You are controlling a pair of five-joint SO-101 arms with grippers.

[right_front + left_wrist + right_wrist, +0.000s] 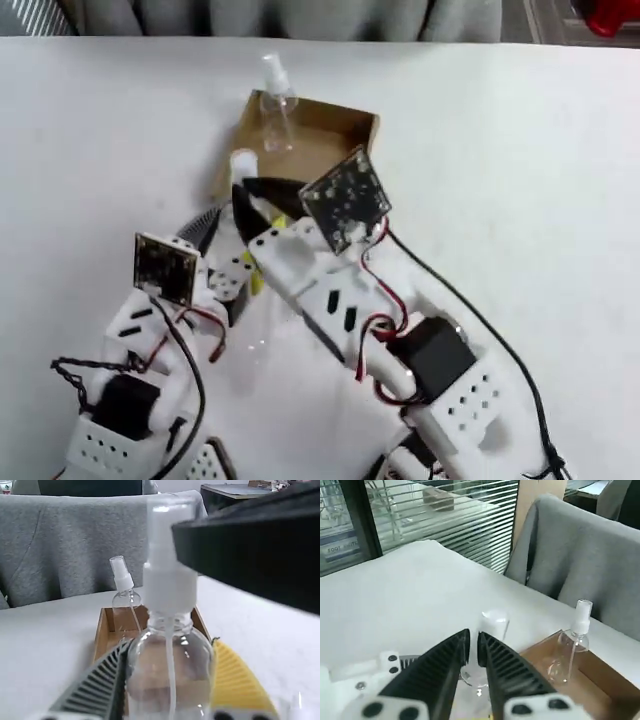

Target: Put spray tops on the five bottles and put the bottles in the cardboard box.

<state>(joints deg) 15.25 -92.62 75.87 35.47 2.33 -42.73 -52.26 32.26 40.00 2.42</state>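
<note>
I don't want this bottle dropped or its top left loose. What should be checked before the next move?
1. Left gripper clamps the held bottle: ok.
2. Spray top sits on its neck: ok. Screwed tight: cannot tell.
3. Right gripper clear of the spray top: cannot tell; it is close beside it.
4. Cardboard box has room beside the standing bottle: ok.

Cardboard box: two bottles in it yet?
No, one bottle with a spray top stands in the cardboard box; the second bottle is in the left gripper.
</note>
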